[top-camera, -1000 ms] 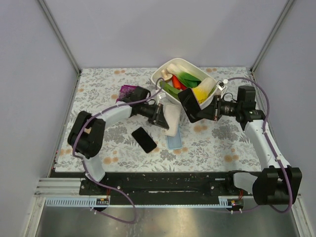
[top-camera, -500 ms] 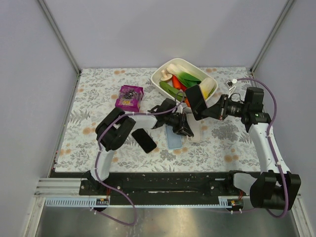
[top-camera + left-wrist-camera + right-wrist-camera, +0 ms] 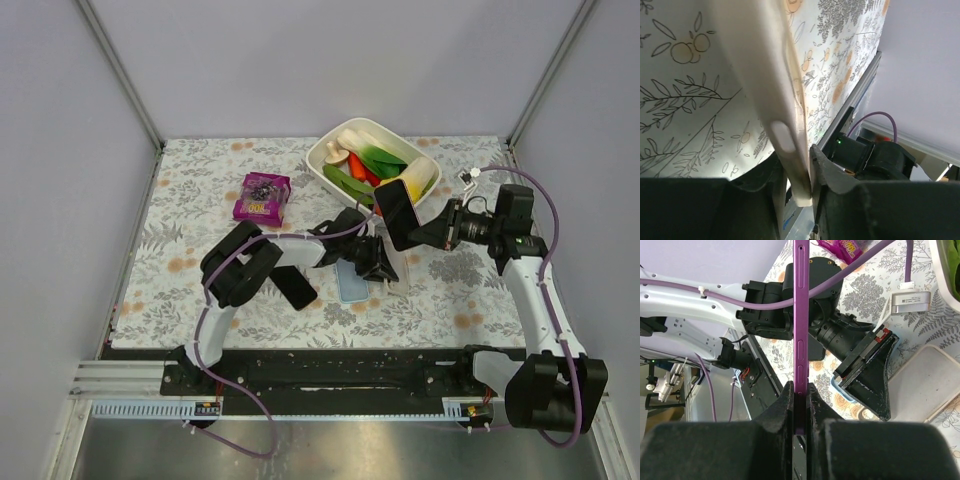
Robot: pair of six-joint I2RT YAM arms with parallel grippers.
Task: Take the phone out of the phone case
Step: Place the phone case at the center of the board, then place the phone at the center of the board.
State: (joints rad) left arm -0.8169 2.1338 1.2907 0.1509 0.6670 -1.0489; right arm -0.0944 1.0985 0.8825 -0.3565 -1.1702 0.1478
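Phone case [image 3: 782,115]: cream, smooth, matt, looks like soft plastic; slight sheen along its edge.
Phone [image 3: 800,315]: purple rim with a satin metallic look; its face, right of centre in the top view, glossy black.
Left claw [image 3: 799,175] and right claw [image 3: 800,400]: black matt plastic, finely grainy.
Table [image 3: 190,180]: matt floral-print covering; cloth or sheet not resolvable.
Tub [image 3: 322,152]: white smooth plastic.
Purple packet [image 3: 262,197]: glossy wrapper.
Arm shell [image 3: 540,290]: white smooth plastic.
Cable [image 3: 740,295]: purple smooth sheath.

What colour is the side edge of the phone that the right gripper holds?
Purple. The edge of the phone shows best in the right wrist view.
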